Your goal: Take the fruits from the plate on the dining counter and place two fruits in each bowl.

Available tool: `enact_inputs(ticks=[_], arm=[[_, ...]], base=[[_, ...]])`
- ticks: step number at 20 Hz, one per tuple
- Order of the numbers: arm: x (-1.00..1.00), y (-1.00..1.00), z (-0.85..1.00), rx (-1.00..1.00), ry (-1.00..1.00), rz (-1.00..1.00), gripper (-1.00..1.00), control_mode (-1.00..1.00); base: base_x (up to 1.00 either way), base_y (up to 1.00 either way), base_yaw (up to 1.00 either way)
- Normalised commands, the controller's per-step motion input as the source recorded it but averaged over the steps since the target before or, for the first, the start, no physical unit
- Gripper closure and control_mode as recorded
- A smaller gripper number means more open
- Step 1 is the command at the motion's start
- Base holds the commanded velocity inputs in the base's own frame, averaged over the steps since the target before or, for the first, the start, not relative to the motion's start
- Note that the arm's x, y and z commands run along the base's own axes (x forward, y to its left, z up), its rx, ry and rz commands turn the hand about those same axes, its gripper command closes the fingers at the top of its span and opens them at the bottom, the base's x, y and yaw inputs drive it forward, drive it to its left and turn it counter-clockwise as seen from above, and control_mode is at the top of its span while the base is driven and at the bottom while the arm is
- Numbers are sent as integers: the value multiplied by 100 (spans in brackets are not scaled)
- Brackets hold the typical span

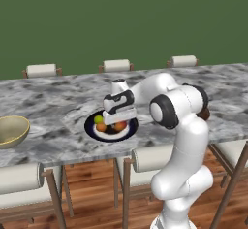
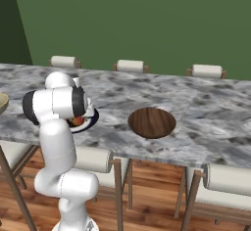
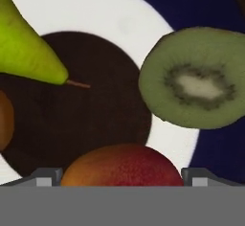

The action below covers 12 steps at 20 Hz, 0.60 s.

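Your gripper (image 3: 122, 179) hangs low over the plate (image 3: 95, 9) with its two fingertips spread either side of one orange-red fruit (image 3: 122, 165), clamping it. Beyond sit one pear (image 3: 26, 48), one halved kiwi (image 3: 194, 84) and one orange fruit (image 3: 5, 119) at the edge. Two bowls flank you on the dining counter (image 1: 48, 97): one tan bowl (image 1: 10, 131), one brown bowl (image 2: 152, 122).

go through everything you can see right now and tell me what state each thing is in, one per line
gripper: closed, low over the plate, fingers either side of the orange-red fruit
orange-red fruit: on the plate, not lifted
pear: lying on the plate
kiwi half: on the plate, cut face up
plate: holding fruit
tan bowl: empty
brown bowl: empty
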Motion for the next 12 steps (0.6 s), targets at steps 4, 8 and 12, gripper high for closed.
enact_inputs(ticks=[4, 8, 12], arm=[[-39, -27, 10, 0, -2, -13, 100, -100], [-20, -80, 41, 0, -7, -13, 100, -100], [-1, -97, 68, 0, -1, -11, 100, -100]], base=[[0, 0, 0], [0, 0, 0], [0, 0, 0]])
